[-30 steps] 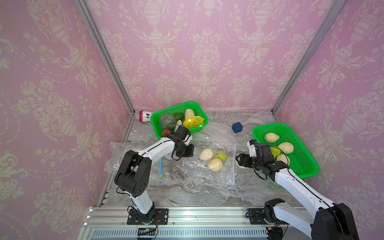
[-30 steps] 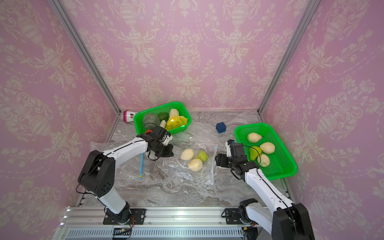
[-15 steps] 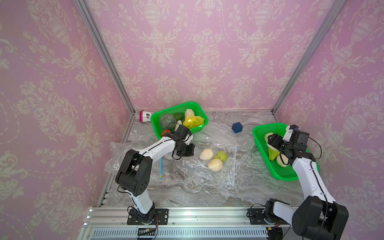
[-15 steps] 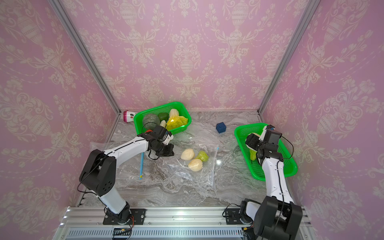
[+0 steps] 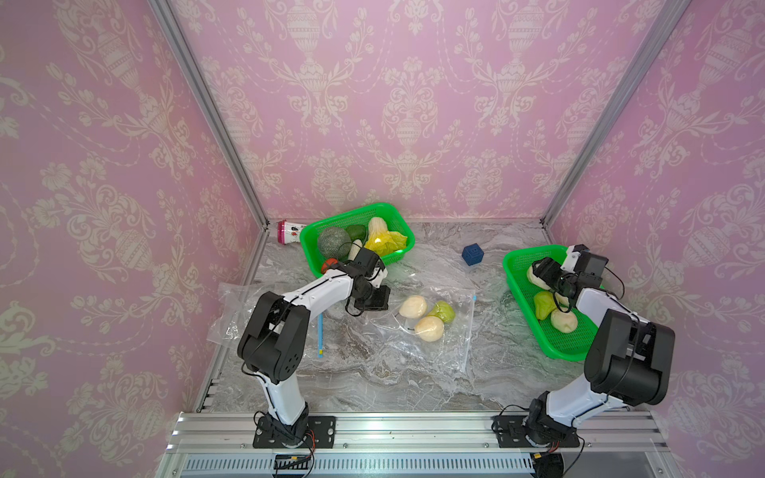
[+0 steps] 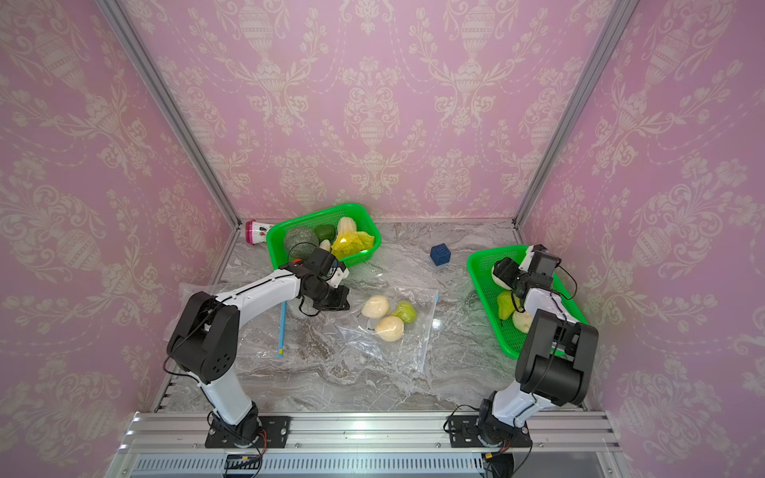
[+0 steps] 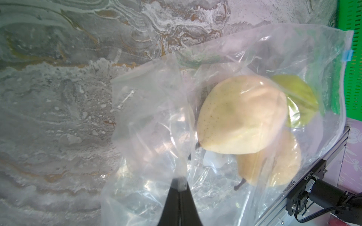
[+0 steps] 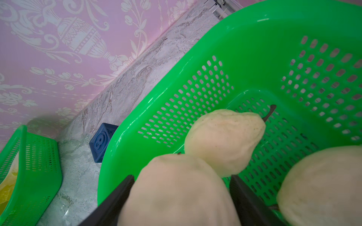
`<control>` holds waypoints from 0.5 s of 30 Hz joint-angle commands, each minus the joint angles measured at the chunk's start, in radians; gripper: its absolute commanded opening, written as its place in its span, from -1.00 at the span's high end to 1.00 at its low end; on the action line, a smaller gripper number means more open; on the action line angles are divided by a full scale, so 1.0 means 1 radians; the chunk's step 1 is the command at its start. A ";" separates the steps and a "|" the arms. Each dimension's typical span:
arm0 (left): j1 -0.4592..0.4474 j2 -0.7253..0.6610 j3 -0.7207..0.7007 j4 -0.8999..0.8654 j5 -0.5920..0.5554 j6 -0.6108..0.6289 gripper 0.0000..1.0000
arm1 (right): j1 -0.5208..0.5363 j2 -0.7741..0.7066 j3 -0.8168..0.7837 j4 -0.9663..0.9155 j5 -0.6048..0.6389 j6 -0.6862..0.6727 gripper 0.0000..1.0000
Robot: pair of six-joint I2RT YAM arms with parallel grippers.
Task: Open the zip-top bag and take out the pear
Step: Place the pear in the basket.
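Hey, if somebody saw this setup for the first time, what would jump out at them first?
Pink patterned wallpaper all round, with a bright green back basket and right basket against it. Mid-table, a clear zip-top bag of pears is pinched by the left gripper, while the right gripper holds a pale pear over the right basket.

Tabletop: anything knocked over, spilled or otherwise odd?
Nothing spilled. A pink-capped bottle lies on its side in the back corner beside the vegetable basket. A second clear bag, seemingly empty, lies crumpled by the same side wall.
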 commanded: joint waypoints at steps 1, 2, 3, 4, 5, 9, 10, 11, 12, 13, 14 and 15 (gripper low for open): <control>0.006 0.009 0.030 -0.022 0.018 0.026 1.00 | 0.011 0.069 0.082 0.081 -0.045 0.020 -0.40; 0.006 0.010 0.033 -0.025 0.017 0.029 1.00 | 0.016 0.089 0.097 0.078 -0.051 0.014 -0.43; 0.006 0.011 0.035 -0.027 0.016 0.029 1.00 | 0.019 0.105 0.108 0.072 -0.057 0.007 -0.44; 0.006 0.012 0.036 -0.029 0.015 0.030 1.00 | 0.022 0.120 0.115 0.070 -0.065 -0.003 -0.48; 0.006 0.009 0.036 -0.029 0.014 0.031 1.00 | 0.024 0.134 0.124 0.067 -0.073 -0.015 -0.54; 0.007 0.006 0.031 -0.033 0.009 0.034 1.00 | 0.038 0.137 0.151 0.035 -0.046 -0.069 -0.66; 0.009 0.004 0.029 -0.030 0.010 0.034 1.00 | 0.042 0.125 0.151 0.033 -0.041 -0.076 -0.69; 0.009 0.001 0.028 -0.032 0.009 0.034 1.00 | 0.045 0.109 0.152 0.033 -0.035 -0.083 -0.71; 0.009 -0.001 0.027 -0.032 0.009 0.035 1.00 | 0.050 0.094 0.152 0.030 -0.028 -0.090 -0.72; 0.009 -0.004 0.024 -0.033 0.008 0.036 1.00 | 0.056 0.071 0.153 0.019 -0.016 -0.105 -0.75; 0.010 -0.006 0.024 -0.034 0.009 0.036 1.00 | 0.067 0.045 0.154 0.007 0.001 -0.122 -0.77; 0.011 -0.007 0.022 -0.033 0.009 0.036 1.00 | 0.078 0.023 0.155 -0.009 0.020 -0.142 -0.79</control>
